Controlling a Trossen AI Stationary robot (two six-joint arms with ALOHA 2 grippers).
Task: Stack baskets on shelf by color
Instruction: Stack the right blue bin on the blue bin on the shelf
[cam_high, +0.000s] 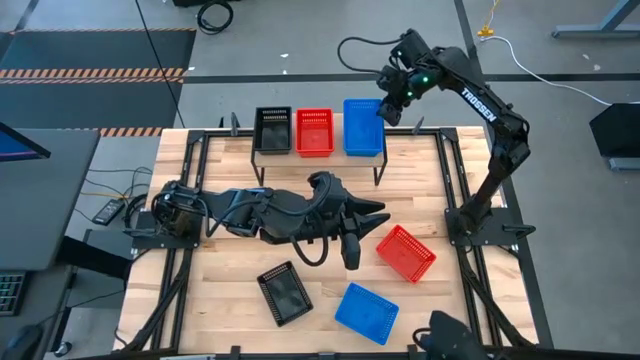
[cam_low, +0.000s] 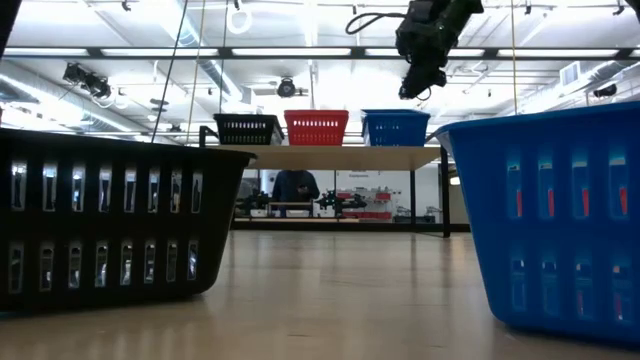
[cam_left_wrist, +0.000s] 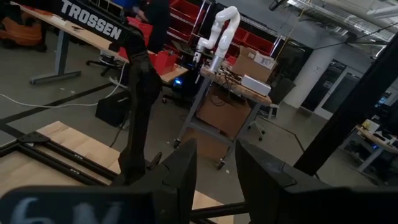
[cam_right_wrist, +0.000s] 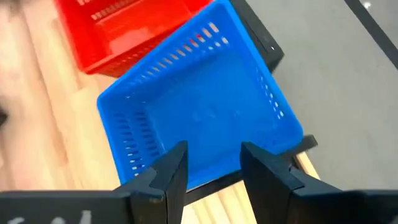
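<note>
From above, you see the shelf (cam_high: 318, 155) at twelve o'clock on the table with three baskets on it: a black basket (cam_high: 272, 130), a red basket (cam_high: 314, 132) and a blue basket (cam_high: 363, 127), side by side. Your right gripper (cam_high: 388, 108) hangs just past the blue one's right edge, holding nothing. Your left gripper (cam_high: 351, 250) is held high near the table's centre, and around it three baskets wait on the table: a loose red basket (cam_high: 405, 252) at four o'clock, a loose black basket (cam_high: 284, 293) at six and a loose blue basket (cam_high: 366, 312) at five. From table height, the right gripper (cam_low: 420, 75) sits above and clear of the shelf's blue basket (cam_low: 395, 127), and the shelf top (cam_low: 330, 157) carries all three upright. Through the left wrist, the left fingers (cam_left_wrist: 180, 177) stand apart on nothing and point off the table into the room. Through the right wrist, the right fingers (cam_right_wrist: 171, 174) stand apart over the blue basket's near wall (cam_right_wrist: 199, 112), which they do not touch. The risks, as I judge them: if you swing the right arm away low, a finger may catch that rim and drag the basket off the shelf's right end; and a later stack set down off-square could nudge the red neighbour, which sits just beside it.
</note>
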